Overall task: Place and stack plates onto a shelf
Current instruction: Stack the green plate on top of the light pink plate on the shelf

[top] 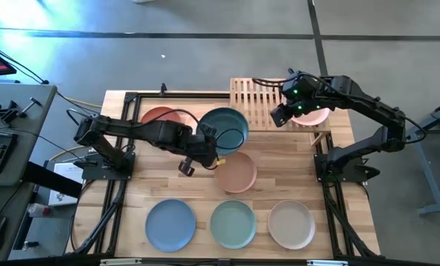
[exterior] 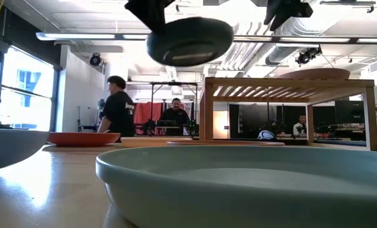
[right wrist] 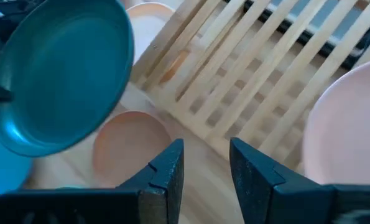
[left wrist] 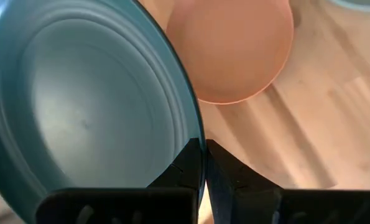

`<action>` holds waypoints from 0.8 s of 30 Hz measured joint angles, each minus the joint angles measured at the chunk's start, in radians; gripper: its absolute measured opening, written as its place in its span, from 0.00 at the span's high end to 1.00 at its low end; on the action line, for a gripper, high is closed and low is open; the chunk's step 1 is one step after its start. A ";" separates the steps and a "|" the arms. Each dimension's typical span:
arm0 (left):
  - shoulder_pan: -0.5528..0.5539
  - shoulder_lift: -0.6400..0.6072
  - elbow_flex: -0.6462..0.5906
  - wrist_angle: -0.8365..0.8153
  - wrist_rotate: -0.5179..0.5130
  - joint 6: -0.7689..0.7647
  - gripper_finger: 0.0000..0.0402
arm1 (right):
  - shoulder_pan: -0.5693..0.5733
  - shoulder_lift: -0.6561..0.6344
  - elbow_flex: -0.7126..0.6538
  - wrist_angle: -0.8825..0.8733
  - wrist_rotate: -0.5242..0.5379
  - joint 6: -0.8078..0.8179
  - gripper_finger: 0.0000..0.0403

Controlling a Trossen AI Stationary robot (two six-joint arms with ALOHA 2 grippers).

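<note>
My left gripper [top: 206, 140] is shut on the dark teal plate [top: 224, 127], which hangs in the air near the shelf's left end and shows high up in the low view [exterior: 189, 40]. My right gripper [top: 281, 116] hovers open over the slatted wooden shelf [top: 253, 94], beside the pale pink plate [top: 313, 115] that lies on the shelf top. The salmon plate [top: 236, 172] lies flat on the table below the teal one. The rust red plate [top: 159, 116] rests at the far left. Light blue [top: 170, 225], mint [top: 233, 224] and beige [top: 291, 224] plates line the near edge. My left gripper [left wrist: 204, 155] pinches the teal plate's rim [left wrist: 196, 134] at the edge nearest the arm, one finger [left wrist: 188, 165] on the inner face and the other [left wrist: 225, 171] on the underside. The fingers come down at a slant from the table's left. The plate is lifted clear and tilted.
A tan plate [right wrist: 148, 22] lies on the table left of the shelf. The shelf's legs [exterior: 205, 111] stand at both its ends. Bare wood shows between the salmon plate and the right arm's base [top: 342, 166]. People stand in the room beyond.
</note>
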 joint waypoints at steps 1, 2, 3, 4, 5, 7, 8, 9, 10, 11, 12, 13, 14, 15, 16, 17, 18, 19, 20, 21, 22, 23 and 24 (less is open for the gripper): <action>0.000 0.000 0.007 0.000 -0.004 0.036 1.00 | 0.012 0.000 0.000 0.000 -0.001 0.022 0.74; 0.000 0.000 0.014 0.000 -0.007 0.071 1.00 | 0.025 0.000 0.000 0.001 -0.001 0.045 0.74; 0.000 0.000 0.020 0.000 -0.009 0.101 1.00 | 0.038 0.000 0.000 0.003 -0.001 0.065 0.74; 0.000 0.000 0.025 0.002 -0.012 0.125 1.00 | 0.053 0.000 0.000 0.007 -0.001 0.085 0.74; 0.000 0.000 0.027 0.005 -0.014 0.146 1.00 | 0.068 0.002 0.000 0.013 0.000 0.106 0.74; 0.000 0.000 0.027 0.004 -0.014 0.175 1.00 | 0.100 0.009 0.000 0.022 0.010 0.146 0.74; 0.000 0.000 0.027 0.003 -0.014 0.183 1.00 | 0.116 0.016 0.000 0.024 0.014 0.164 0.74; 0.000 0.000 0.027 0.003 -0.014 0.187 1.00 | 0.134 0.025 0.000 0.030 0.016 0.180 0.74; 0.000 0.000 0.027 0.004 -0.014 0.188 1.00 | 0.149 0.034 0.000 0.035 0.017 0.192 0.74; 0.000 0.000 0.027 0.004 -0.014 0.190 1.00 | 0.163 0.047 0.000 0.038 0.018 0.204 0.74; -0.001 0.000 0.027 0.001 -0.012 0.190 1.00 | 0.177 0.062 0.000 0.045 0.018 0.210 0.74; -0.002 0.000 0.027 0.001 -0.008 0.190 1.00 | 0.190 0.075 0.000 0.054 0.018 0.212 0.74; -0.002 0.000 0.027 0.000 -0.004 0.190 1.00 | 0.200 0.091 0.000 0.060 0.019 0.212 0.74; -0.005 0.000 0.027 -0.002 -0.002 0.190 1.00 | 0.210 0.106 0.000 0.068 0.020 0.212 0.74; -0.007 0.000 0.027 -0.005 -0.002 0.190 1.00 | 0.218 0.119 0.000 0.075 0.020 0.212 0.74; -0.009 0.000 0.027 -0.010 -0.002 0.191 1.00 | 0.224 0.131 0.000 0.079 0.021 0.212 0.74; -0.012 0.000 0.027 -0.017 -0.001 0.196 1.00 | 0.229 0.142 0.000 0.080 0.022 0.216 0.74; -0.016 0.000 0.027 -0.022 -0.001 0.203 1.00 | 0.231 0.154 0.000 0.079 0.023 0.229 0.74; -0.020 0.000 0.027 -0.026 -0.001 0.208 1.00 | 0.233 0.166 0.000 0.080 0.024 0.236 0.74; -0.026 0.000 0.027 -0.031 -0.001 0.213 1.00 | 0.234 0.175 0.000 0.080 0.025 0.238 0.74; -0.031 0.000 0.027 -0.034 -0.001 0.217 1.00 | 0.234 0.185 0.000 0.082 0.024 0.239 0.74; -0.035 0.000 0.027 -0.039 -0.001 0.220 1.00 | 0.234 0.191 0.000 0.087 0.024 0.240 0.74; -0.040 0.000 0.027 -0.045 -0.002 0.220 1.00 | 0.234 0.195 0.000 0.094 0.024 0.241 0.74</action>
